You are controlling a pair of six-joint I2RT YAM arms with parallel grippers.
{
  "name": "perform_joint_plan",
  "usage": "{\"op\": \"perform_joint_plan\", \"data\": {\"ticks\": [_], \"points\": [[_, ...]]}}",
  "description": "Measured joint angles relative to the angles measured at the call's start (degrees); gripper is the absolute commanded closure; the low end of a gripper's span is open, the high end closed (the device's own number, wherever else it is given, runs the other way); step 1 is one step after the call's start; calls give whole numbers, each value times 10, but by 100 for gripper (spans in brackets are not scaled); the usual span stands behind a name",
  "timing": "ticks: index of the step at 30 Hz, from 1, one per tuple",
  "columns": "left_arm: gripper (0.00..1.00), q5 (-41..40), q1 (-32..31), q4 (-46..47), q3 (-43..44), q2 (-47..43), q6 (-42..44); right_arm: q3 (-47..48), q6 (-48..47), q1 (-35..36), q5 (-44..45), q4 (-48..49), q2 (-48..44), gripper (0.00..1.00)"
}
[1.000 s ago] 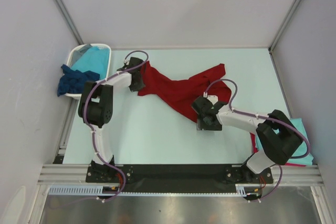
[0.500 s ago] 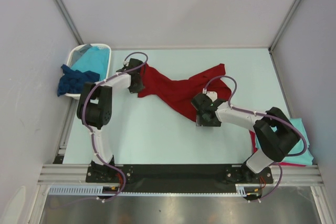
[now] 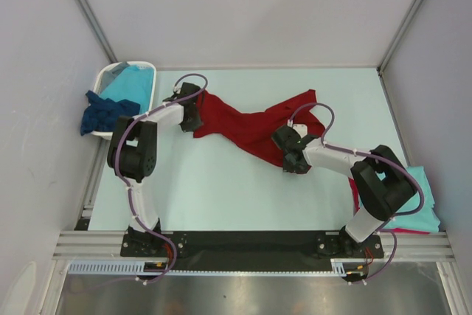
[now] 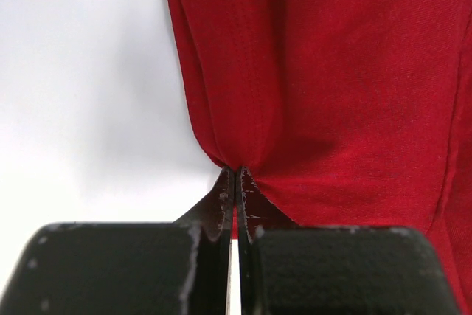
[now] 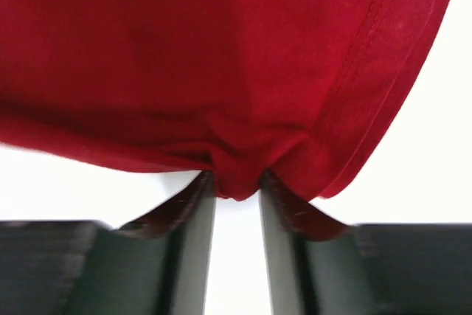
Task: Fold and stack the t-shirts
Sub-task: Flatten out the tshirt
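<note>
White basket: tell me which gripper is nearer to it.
Left. The left gripper, shut on the red shirt, is just right of the basket; the right gripper is farther off, at the shirt's other end.

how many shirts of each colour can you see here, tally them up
dark red cloth t-shirts: 2
turquoise cloth t-shirts: 2
dark navy blue cloth t-shirt: 1
total: 5

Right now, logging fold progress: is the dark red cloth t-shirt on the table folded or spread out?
Unfolded: the dark red cloth t-shirt lies twisted and bunched across the pale table.
</note>
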Motion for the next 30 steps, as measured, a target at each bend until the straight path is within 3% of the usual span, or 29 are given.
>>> {"op": "perform_joint_plan", "data": {"ticks": [1, 6, 10, 17, 24, 30], "points": [[100, 0, 0, 0, 0, 0, 0, 2, -3, 0, 1, 0, 2, 76], [100, 0, 0, -1, 0, 0, 0, 5, -9, -1, 7, 0, 7, 83], [100, 0, 0, -2, 0, 0, 0, 5, -9, 0, 10, -2, 7, 100], [100, -4, -3, -5, -33, -40, -3, 15, 9, 30, 26, -51, -47, 100], [100, -26, -33, -32, -81, -194, -10, 101, 22, 46, 81, -134, -165, 100], [100, -40, -49, -56, -81, -305, -14, 202, 13, 44, 125, -180, -181, 100]]}}
